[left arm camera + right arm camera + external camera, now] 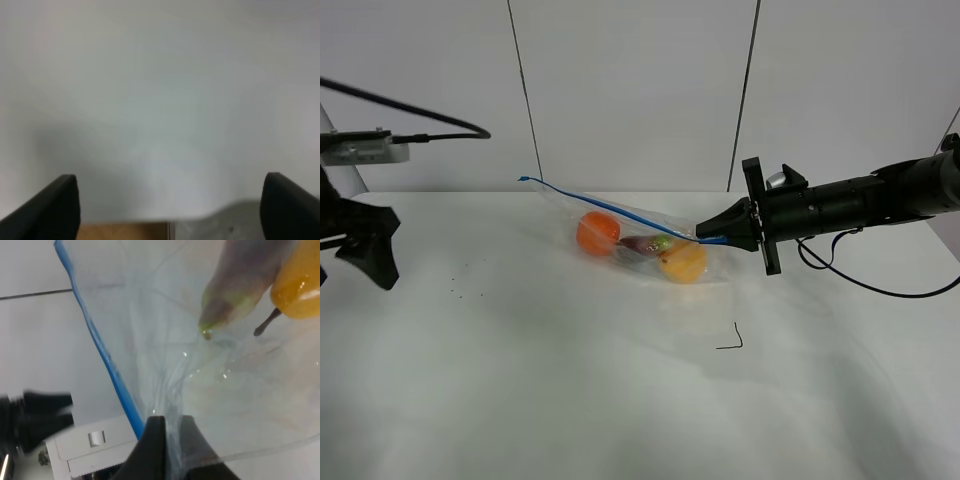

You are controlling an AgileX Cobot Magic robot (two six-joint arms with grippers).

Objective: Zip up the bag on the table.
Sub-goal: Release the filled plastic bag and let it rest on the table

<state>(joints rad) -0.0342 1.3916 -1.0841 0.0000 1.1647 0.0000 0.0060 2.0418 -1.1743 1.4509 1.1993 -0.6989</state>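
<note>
Right tool (703, 238) clamped on zip bag (640, 240) corner by blue zipper strip (605, 207), mid-counter (570, 400) toward far edge. Left tool (365, 250) spread wide, idle. Next: probably pinch along strip.

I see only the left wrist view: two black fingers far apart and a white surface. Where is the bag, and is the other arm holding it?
Observer: The bag lies on the table, near its middle and toward the back, far from the left gripper, which stands open at the left edge.
Operator: And the right arm?
Observer: The right gripper is shut on the bag's plastic, next to the blue zipper strip.
Operator: Which end of the bag?
Observer: The right end. The strip's other end stands raised off the table.
</note>
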